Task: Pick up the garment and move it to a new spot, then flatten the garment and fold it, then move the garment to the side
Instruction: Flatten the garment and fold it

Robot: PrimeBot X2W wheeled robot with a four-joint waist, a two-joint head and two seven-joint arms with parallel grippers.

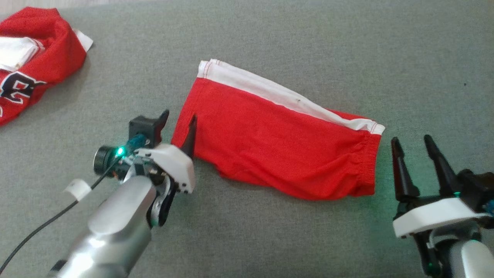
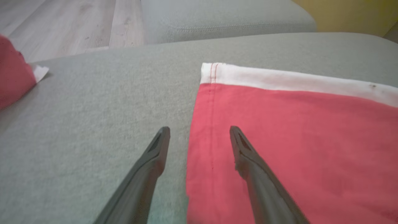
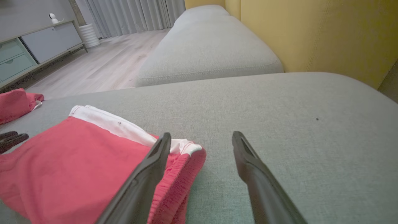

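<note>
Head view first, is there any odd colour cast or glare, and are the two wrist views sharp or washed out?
Head view: green light tints the grey cushion beside the right tool, and the left forearm glares white. Left wrist view: the red shorts look washed pink, the fingers soft. Right wrist view: dimmer, the cushion edge bowed by the wide lens.

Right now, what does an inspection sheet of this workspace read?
Surface: grey fabric sofa cushion, smooth.
Job's things: red shorts with white side stripe, folded, lying flat.
Clutter: crumpled red-and-white jersey, far left.
End effectors: left end effector open, astride the shorts' hem; right end effector open beside the waistband, holding nothing.
Cables: black cable trailing from the left arm.
Surroundings: pale wood floor, yellow backrest, grey cabinet.
</note>
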